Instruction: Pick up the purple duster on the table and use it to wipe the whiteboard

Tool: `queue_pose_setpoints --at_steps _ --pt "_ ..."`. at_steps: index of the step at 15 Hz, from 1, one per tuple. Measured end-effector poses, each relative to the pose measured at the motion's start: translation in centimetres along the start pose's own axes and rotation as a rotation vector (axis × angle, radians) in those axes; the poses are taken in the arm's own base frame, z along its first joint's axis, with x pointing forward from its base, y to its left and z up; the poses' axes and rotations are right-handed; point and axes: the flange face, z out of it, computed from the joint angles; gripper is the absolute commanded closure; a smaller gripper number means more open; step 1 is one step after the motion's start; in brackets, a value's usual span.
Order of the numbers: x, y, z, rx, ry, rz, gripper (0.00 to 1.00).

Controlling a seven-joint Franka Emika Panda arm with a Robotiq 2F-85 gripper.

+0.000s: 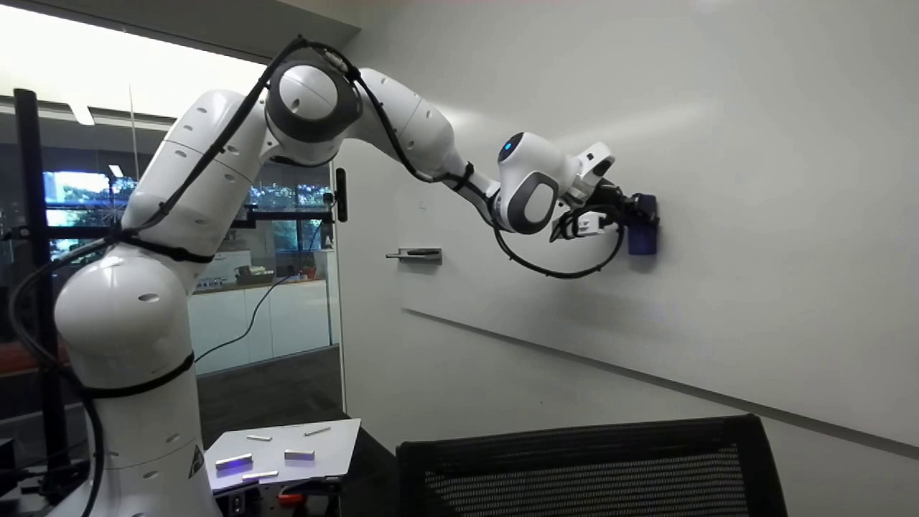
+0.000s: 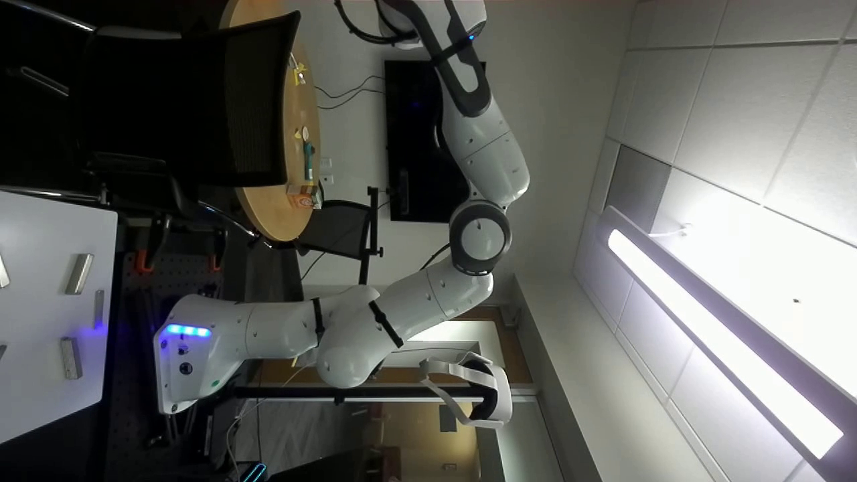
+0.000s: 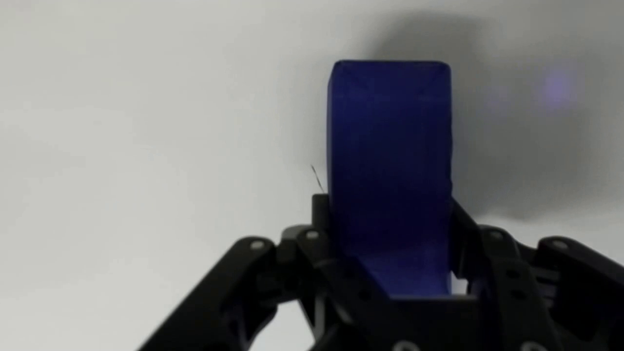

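The purple duster is a dark bluish-purple block. My gripper is shut on it, with one finger on each side. In the wrist view the duster stands lengthwise between the fingers of my gripper and sticks out past them. The whiteboard is the large white wall panel, and it fills the background of the wrist view. The duster is at the board's surface with a shadow beside it; firm contact is hard to tell. A short thin dark mark shows on the board left of the duster.
A black mesh chair stands in front of the board. A small white table with several pale blocks is by the arm's base. A wall holder sits left of the gripper. A sideways exterior view shows a wooden table and a headset.
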Motion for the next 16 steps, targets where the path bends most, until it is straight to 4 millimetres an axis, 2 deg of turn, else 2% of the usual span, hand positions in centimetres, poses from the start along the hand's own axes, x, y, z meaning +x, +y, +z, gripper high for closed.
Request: queue_pose_setpoints --at_steps 3,6,9,12,14,16 --pt "0.5 5.6 2.2 -0.109 0.000 0.035 0.70" --pt "0.5 7.6 3.4 -0.165 0.005 0.040 0.70" --pt "0.5 7.5 3.4 -0.160 0.004 -0.001 0.70" --pt "0.8 6.5 2.8 -0.108 -0.003 -0.127 0.70" --pt "1.0 4.8 2.0 -0.057 -0.003 -0.188 0.70" --pt "1.1 2.2 0.8 0.008 0.004 -0.252 0.70"
